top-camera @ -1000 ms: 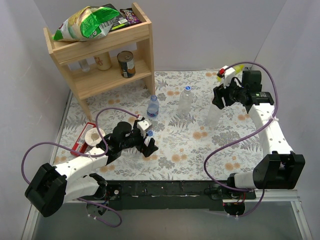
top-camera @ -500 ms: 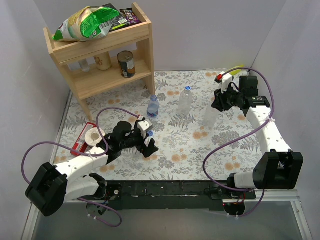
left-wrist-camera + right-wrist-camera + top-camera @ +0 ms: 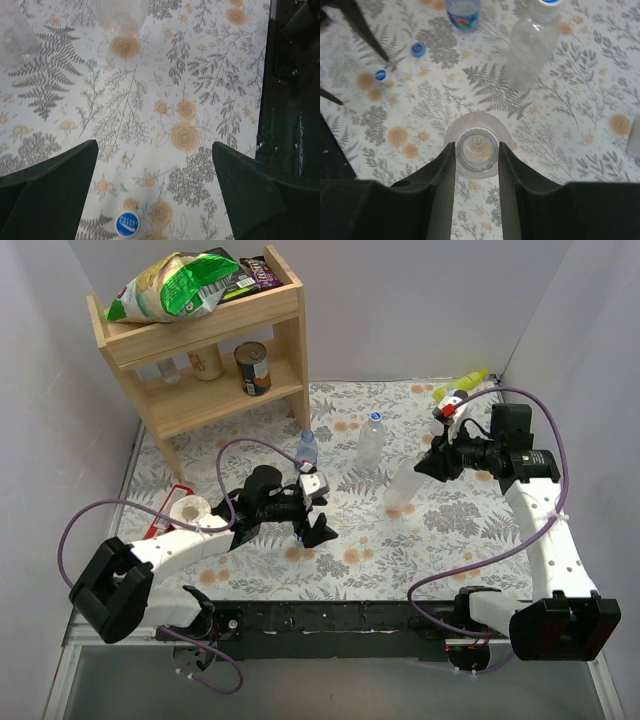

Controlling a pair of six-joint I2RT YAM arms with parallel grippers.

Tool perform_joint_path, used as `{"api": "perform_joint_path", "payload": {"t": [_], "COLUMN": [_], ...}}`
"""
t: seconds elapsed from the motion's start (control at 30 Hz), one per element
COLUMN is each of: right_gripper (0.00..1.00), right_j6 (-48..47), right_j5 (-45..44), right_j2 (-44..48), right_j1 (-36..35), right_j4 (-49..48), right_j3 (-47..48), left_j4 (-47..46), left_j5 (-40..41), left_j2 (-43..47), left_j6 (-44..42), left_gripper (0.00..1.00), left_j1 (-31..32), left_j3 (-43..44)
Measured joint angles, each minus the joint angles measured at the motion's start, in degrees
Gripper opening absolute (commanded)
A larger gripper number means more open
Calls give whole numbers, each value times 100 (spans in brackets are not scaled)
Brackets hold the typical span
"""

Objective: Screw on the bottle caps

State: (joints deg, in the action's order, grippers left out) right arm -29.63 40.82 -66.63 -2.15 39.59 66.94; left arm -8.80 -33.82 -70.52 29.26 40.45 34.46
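Note:
An uncapped clear bottle (image 3: 477, 151) stands tilted right of the table's middle (image 3: 403, 486). My right gripper (image 3: 476, 145) is shut on its neck (image 3: 432, 462). Two small blue bottle caps (image 3: 418, 48) (image 3: 381, 75) lie on the flowered cloth to the left of it. One blue cap (image 3: 127, 223) lies just inside the left finger of my left gripper (image 3: 155, 200), which hangs open and empty over the cloth (image 3: 312, 525). A blue-labelled bottle (image 3: 306, 452) and a capped clear bottle (image 3: 371, 440) stand upright at the back middle.
A wooden shelf (image 3: 205, 350) with a tin can (image 3: 253, 369) and snack bags stands at the back left. A yellow-green bottle lies at the back right. A white roll on a red tray (image 3: 185, 510) sits at the left. A black rail (image 3: 330, 615) runs along the near edge.
My right gripper has shut on the uncapped bottle's neck and drawn it left and nearer, tilting it. My left arm has reached further right toward the table's middle, still open.

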Motion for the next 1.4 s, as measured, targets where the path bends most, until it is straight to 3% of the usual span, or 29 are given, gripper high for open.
{"api": "perform_joint_path", "payload": {"t": [0.2,0.4,0.8,1.0,1.13,1.2,1.23,1.27,1.33,1.4], "right_gripper": [15,14,13,12,12,17,25,53,85,89], "right_j6": [352,1058,1622,1709,1727,1718,1696,1687,1674,1567], "right_j5": [855,1043,1357,1473,1484,1478,1458,1438,1449,1456], "right_j2": [479,516,348,348,348,348,348,348,328,282], "right_j1": [-337,-979,-1200,-1296,-1298,-1298,-1298,-1296,-1298,-1314], "right_j4": [-52,-546,-1045,-1130,-1147,-1152,-1161,-1158,-1115,-944], "right_j3": [-446,-557,-553,-553,-553,-553,-553,-544,-503,-339], "left_j4": [-404,-584,-896,-968,-949,-925,-909,-887,-844,-748], "left_j5": [-306,-433,-201,-157,-195,-201,-203,-210,-221,-216], "left_j2": [-962,-1421,-1908,-2052,-2057,-2057,-2057,-2050,-2013,-1886], "left_j6": [129,166,372,413,417,437,446,446,435,490], "left_gripper": [98,98,98,87,71,58,52,40,31,29], "left_j1": [201,570,774,774,774,774,776,774,780,730], "left_j3": [686,949,1250,1392,1394,1394,1392,1392,1390,1364]}}
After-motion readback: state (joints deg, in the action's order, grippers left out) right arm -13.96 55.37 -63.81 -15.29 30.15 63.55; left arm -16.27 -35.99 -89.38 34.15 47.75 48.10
